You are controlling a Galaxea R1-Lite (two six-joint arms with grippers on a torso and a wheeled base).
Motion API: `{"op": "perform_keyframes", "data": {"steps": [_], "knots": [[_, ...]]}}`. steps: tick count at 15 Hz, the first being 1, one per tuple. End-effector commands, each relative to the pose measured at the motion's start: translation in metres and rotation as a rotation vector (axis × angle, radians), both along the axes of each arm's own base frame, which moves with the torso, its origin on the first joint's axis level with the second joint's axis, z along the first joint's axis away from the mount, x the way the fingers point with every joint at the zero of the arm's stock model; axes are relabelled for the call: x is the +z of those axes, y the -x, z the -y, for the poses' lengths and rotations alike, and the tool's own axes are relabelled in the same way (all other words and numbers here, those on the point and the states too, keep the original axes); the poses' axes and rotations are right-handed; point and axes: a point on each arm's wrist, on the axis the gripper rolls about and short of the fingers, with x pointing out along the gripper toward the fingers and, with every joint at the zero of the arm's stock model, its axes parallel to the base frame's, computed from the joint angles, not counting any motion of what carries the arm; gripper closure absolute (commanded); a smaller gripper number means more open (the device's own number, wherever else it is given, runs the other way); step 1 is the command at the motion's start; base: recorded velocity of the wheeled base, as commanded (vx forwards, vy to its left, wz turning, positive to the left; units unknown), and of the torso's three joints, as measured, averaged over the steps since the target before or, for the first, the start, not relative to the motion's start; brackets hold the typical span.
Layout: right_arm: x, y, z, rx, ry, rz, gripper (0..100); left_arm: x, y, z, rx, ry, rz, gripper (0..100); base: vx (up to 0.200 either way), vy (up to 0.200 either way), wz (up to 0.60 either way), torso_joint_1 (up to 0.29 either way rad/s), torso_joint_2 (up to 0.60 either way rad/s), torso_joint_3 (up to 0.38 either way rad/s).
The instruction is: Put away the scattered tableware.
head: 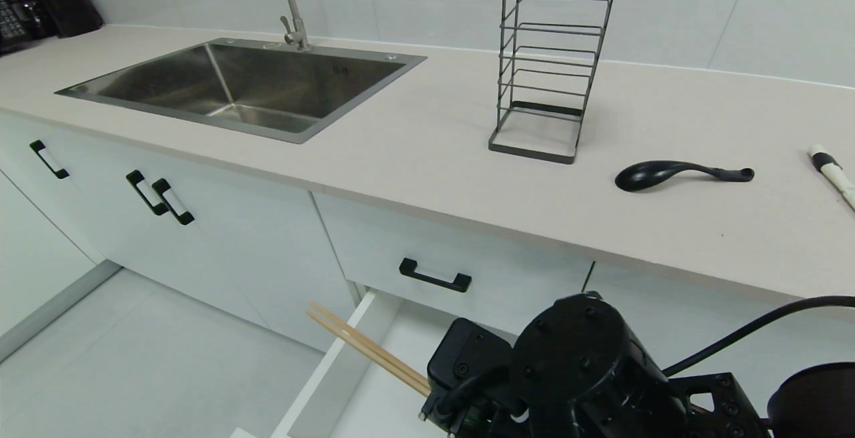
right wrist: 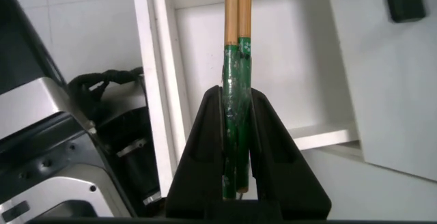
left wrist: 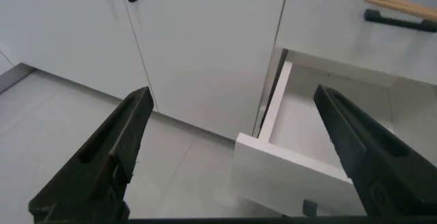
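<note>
My right gripper (right wrist: 237, 98) is shut on the green-wrapped ends of a pair of wooden chopsticks (right wrist: 237, 19). It holds them above the open white drawer (right wrist: 287, 67). In the head view the chopsticks (head: 367, 348) stick out to the left over the drawer's side wall (head: 347, 358), below the counter. A black spoon (head: 668, 174) lies on the counter at the right. My left gripper (left wrist: 232, 94) stands open with nothing in it, low in front of the cabinets and facing the drawer (left wrist: 273, 115). The chopsticks (left wrist: 399, 5) also show in that view's corner.
On the beige counter there is a black wire rack (head: 548, 71), with a steel sink (head: 247, 84) to its left. A white stick-like object with a black band (head: 835, 174) lies at the right edge. A shut drawer with a black handle (head: 434, 276) sits above the open one.
</note>
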Motion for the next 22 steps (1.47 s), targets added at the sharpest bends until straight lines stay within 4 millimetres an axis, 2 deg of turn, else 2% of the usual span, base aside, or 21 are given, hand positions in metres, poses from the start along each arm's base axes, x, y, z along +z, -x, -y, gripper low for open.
{"op": "perform_keyframes", "data": {"steps": [1, 8, 11, 16, 18, 19, 22], "knots": [[0.002, 0.0, 0.0, 0.001, -0.005, 0.002, 100, 0.0, 0.0, 0.0, 0.001, 0.0, 0.001, 0, 0.0, 0.0, 0.0, -0.251, 0.44, 0.198], [-0.001, -0.002, -0.004, 0.003, 0.003, 0.0, 100, 0.0, 0.0, 0.0, 0.001, 0.0, 0.001, 0, 0.0, 0.0, 0.0, -0.251, 0.36, 0.129], [-0.003, 0.001, 0.001, 0.035, 0.026, 0.009, 100, 0.0, 0.0, 0.0, 0.001, 0.0, 0.001, 0, 0.0, 0.0, 0.0, -0.085, 0.28, 0.093], [0.027, 0.008, 0.026, 0.035, 0.066, 0.032, 100, 0.0, 0.0, 0.0, 0.001, 0.0, 0.001, 0, 0.0, 0.0, 0.0, -0.005, 0.08, 0.024], [0.027, 0.009, 0.028, 0.004, 0.099, 0.044, 100, 0.0, 0.0, 0.0, 0.001, 0.0, 0.001, 0, 0.0, 0.0, 0.0, 0.0, 0.0, 0.0], [0.023, 0.007, 0.025, -0.012, 0.113, 0.05, 100, 0.0, 0.0, 0.0, 0.001, 0.0, 0.001, 0, 0.0, 0.0, 0.0, 0.0, 0.0, 0.0], [0.001, -0.004, 0.0, -0.018, 0.111, 0.05, 100, 0.0, 0.0, 0.0, 0.001, 0.0, 0.001, 0, 0.0, 0.0, 0.0, 0.0, 0.0, 0.0]]}}
